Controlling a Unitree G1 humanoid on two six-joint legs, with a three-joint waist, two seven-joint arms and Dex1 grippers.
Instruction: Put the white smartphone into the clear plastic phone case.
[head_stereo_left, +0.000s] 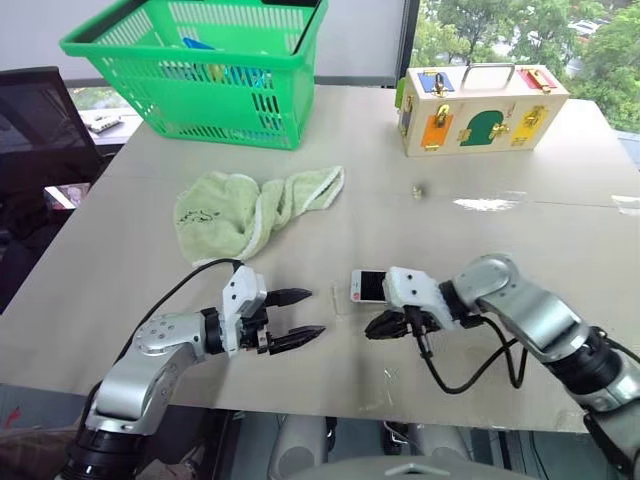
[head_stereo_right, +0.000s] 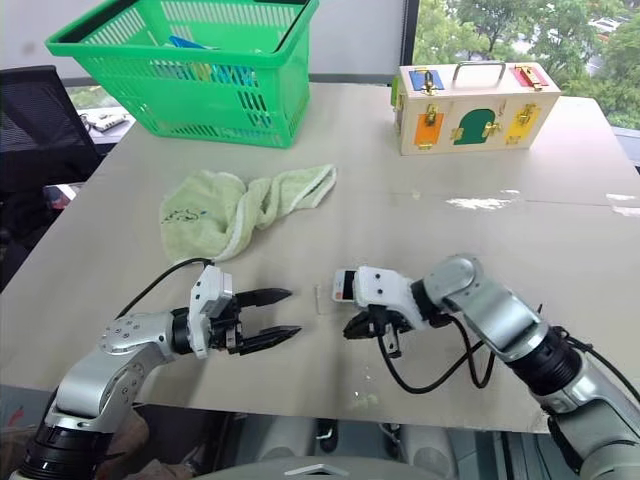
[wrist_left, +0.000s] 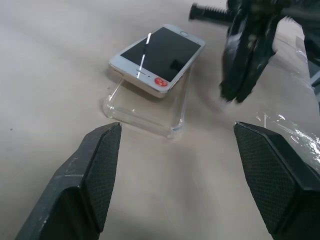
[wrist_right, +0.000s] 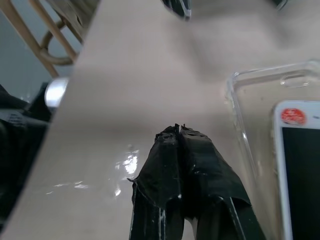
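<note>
Glossy white smartphone (wrist_left: 157, 57) lies on clear plastic phone case (wrist_left: 150, 107); matt table (head_stereo_left: 520, 250).

The white smartphone (wrist_left: 159, 57) lies face up, its black screen showing, with white bezels, rounded corners and a small red sticker at one end. It rests partly in the clear plastic phone case (wrist_left: 150, 105), overlapping one end while the other end of the case stays uncovered. The case is a thin transparent shell with a low rim, flat on the bench (head_stereo_left: 520, 250).

An office: black chair (head_stereo_left: 35, 130) beside a table (head_stereo_left: 520, 240), window (head_stereo_left: 520, 35) behind.
</note>
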